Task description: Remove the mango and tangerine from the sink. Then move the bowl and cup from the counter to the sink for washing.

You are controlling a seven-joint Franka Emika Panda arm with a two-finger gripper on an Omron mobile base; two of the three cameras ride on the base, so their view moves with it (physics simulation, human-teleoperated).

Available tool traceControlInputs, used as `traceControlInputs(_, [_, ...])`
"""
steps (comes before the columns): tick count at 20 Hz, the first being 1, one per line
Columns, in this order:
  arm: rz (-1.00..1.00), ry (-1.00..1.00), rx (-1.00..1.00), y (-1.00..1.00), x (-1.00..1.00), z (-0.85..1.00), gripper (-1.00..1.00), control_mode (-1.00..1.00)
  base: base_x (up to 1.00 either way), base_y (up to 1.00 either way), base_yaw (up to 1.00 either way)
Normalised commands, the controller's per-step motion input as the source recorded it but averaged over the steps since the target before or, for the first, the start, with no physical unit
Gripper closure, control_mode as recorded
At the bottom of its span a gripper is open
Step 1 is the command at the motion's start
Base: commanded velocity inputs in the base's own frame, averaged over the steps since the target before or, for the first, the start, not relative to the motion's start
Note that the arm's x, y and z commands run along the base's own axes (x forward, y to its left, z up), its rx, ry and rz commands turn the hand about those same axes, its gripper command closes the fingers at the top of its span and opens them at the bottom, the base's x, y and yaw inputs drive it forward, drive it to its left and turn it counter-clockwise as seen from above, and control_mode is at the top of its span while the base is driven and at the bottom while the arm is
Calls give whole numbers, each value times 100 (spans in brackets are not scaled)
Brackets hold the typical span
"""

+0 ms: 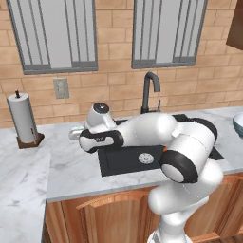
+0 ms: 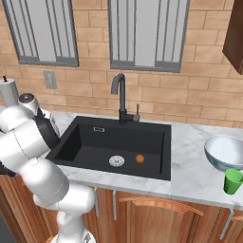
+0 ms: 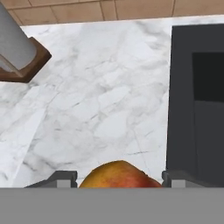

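Small oval yellow-red mango (image 3: 117, 174) clamped between jaws, hovering over white grey-veined marble worktop (image 3: 96, 100) just left of black rectangular sink (image 3: 197, 100). Likely light, firm, smooth-skinned & slip-prone; grip across middle looks best. Round orange tangerine (image 2: 139, 159) in basin near drain.

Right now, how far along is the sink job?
In hand: the mango sits between the end effector fingers, over the counter left of the sink. Left: the tangerine lies by the drain; bowl and cup stand on the counter.
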Motion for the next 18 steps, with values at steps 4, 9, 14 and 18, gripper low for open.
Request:
traceControlInputs(4, [0, 0, 0, 20, 0, -20, 100, -100, 0, 0, 0])
traceControlInputs(9, [0, 0, 0, 17, 0, -23, 100, -100, 0, 0, 0])
traceControlInputs(14, [0, 0, 0, 16, 0, -21, 100, -100, 0, 0, 0])
traceControlInputs(18, [0, 2, 0, 15, 0, -20, 100, -100, 0, 0, 0])
